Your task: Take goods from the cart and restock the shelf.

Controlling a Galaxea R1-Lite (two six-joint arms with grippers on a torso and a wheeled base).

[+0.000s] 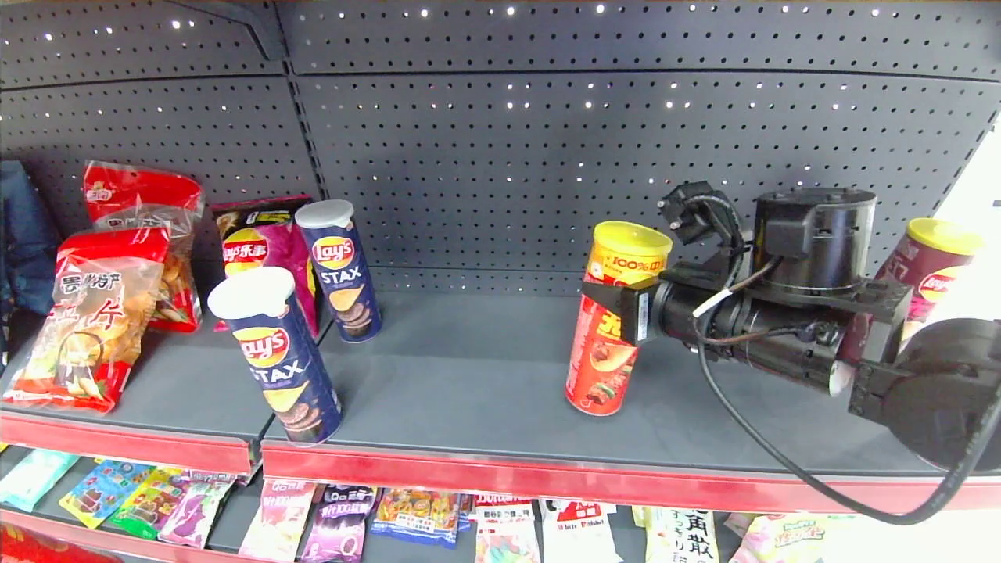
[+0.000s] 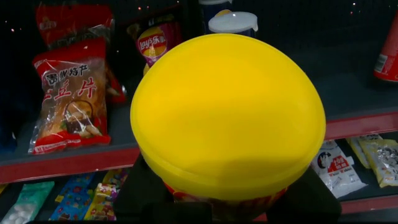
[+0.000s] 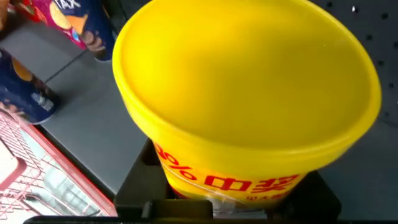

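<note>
- Red can (image 1: 606, 367) with the yellow lid stands on the upper shelf (image 1: 469, 391), in the open stretch right of centre. It leans a little, and its base looks to be touching the board or just short of it.
- The right tool (image 1: 618, 309) is clamped around the can's upper body, just under the lid.
- To finish the placement well, I would bring the can upright first, so that the whole base sits flat before the tool lets go. Released at a lean, a tall narrow can could rock or roll toward the red front lip.
- Open the tool only wide enough to clear the can, then draw it straight back along the arm's line. A sideways sweep risks clipping the maroon can (image 1: 931, 266) just behind the arm.
- The blue cans (image 1: 281, 360) and snack bags (image 1: 86, 320) stand well apart on the left and pose no risk.
- The left tool (image 2: 224, 205) holds a second can (image 2: 227, 112), also yellow-lidded, out in front of the shelf. The gap between the blue cans and the red can seems a fair spot for it.
</note>
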